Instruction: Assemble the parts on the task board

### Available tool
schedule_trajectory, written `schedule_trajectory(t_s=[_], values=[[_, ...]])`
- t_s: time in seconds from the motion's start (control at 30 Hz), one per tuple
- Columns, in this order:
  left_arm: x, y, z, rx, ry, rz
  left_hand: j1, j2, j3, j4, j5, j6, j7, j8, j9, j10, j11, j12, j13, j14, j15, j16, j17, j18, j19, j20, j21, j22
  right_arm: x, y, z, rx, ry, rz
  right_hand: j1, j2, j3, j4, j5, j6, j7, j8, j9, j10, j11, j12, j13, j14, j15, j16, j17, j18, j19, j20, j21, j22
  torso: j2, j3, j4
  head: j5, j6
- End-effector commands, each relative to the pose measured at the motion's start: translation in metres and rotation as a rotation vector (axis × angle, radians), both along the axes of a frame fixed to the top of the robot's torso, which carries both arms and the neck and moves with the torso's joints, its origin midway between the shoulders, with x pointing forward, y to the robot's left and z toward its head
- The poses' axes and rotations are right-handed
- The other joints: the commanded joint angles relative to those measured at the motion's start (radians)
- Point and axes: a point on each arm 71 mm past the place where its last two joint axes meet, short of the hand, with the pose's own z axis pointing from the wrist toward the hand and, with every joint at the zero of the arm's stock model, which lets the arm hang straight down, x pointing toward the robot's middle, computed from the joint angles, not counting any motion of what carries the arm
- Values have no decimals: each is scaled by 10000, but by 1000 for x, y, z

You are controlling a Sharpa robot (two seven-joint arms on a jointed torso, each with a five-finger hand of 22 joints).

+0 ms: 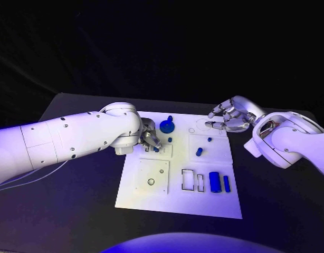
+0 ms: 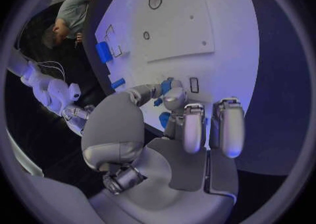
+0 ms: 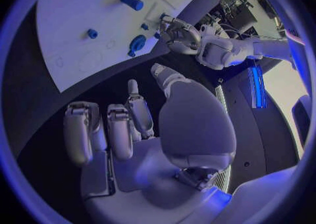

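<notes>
Parts point(image 1: 215, 182) are seen in the head view scattered over the task board point(image 1: 151, 197) on the table point(image 1: 70, 221), the left robot hand point(image 1: 150, 138) lowered onto its upper left area and the right robot hand point(image 1: 229, 117) hovering beyond its far right corner. In the left wrist view a small blue part point(image 2: 167, 85) is pinched at that hand's fingertips against the board. In the right wrist view the right robot hand point(image 3: 141, 129) is held empty with fingers loosely spread, apart from the board.
</notes>
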Motion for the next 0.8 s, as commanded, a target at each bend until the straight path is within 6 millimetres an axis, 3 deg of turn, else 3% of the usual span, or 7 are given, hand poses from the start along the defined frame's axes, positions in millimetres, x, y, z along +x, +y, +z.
schedule_trajectory(t_s=[0.03,0.8], values=[[-2,2,-5,295,159,-27,-10,134,1236,-1268,33,317,-265,62,12,74,-39,62,2,1039,-82,36,2630,-140,369,-59,33,1932,0,1,-1,-57,63,107,-62,49,9,78,51,-43,3,43,9,18,-46,-12,187,977,-75,-20,2470,133,430,-88,-54,2122,-1,-1,-1,10,6],[-2,5,-6,243,371,42,25,208,1309,-1326,13,340,-283,125,-7,102,-61,67,-15,1039,-91,36,2630,-143,380,-65,44,1949,0,-1,-1,-73,86,58,-65,51,-2,108,67,-43,-1,54,34,12,-50,-20,177,978,-78,-20,2471,137,422,-90,-71,2116,3,-1,-2,-4,-23]])
